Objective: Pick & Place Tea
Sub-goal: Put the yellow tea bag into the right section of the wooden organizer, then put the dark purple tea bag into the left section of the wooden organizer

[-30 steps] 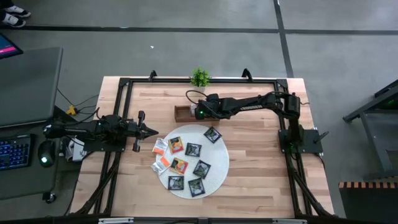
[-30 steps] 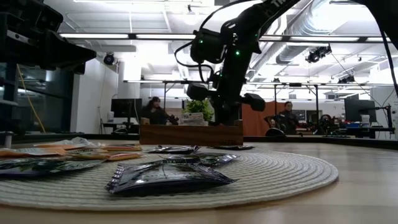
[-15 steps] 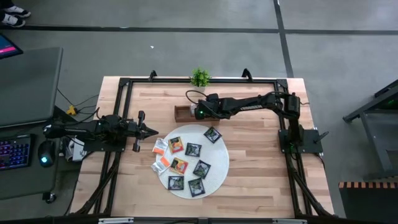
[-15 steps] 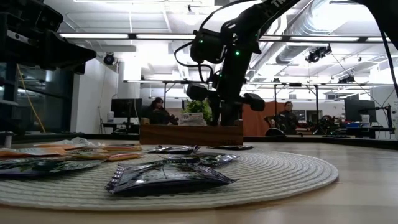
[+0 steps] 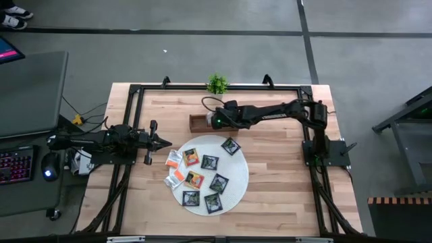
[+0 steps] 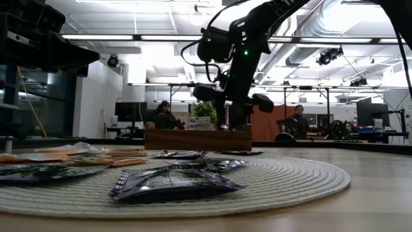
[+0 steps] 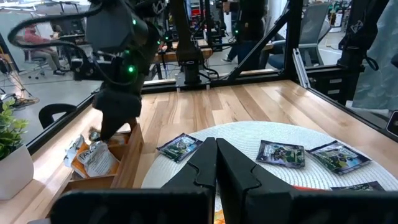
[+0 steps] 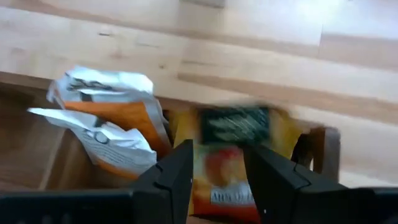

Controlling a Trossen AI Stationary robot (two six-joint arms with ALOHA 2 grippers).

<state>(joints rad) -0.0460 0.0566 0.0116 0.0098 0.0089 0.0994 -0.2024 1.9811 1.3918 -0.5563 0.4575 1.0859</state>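
Your right gripper [image 8: 214, 180] hangs over the wooden tray [image 5: 200, 122] near the table's [image 5: 283, 175] far edge, just in front of the small potted plant [image 5: 217, 84]. Its fingers [image 8: 173, 177] stand apart with nothing between them; a yellow-and-orange sachet [image 8: 233, 155] with a dark band lies in the tray directly beneath them. Beside it, in the same tray, sit two white sachets with orange marks [image 8: 109, 121]. Which compartments these occupy I cannot tell.

Your left gripper [image 7: 216, 163] waits near the table's left edge, just beside the round woven mat [image 5: 233, 179], fingers pressed together and holding nothing.

The rest of the tea is on and around that mat: five dark sachets [image 5: 210, 163] spread from its far right rim through its middle to its near side, two orange and yellow ones [image 5: 191, 156] toward its left side, and a few white-and-orange ones [image 5: 175, 159] at its left rim, partly on the bare wood.

Beyond the far edge, two seated people [image 6: 161, 116] show in the room.
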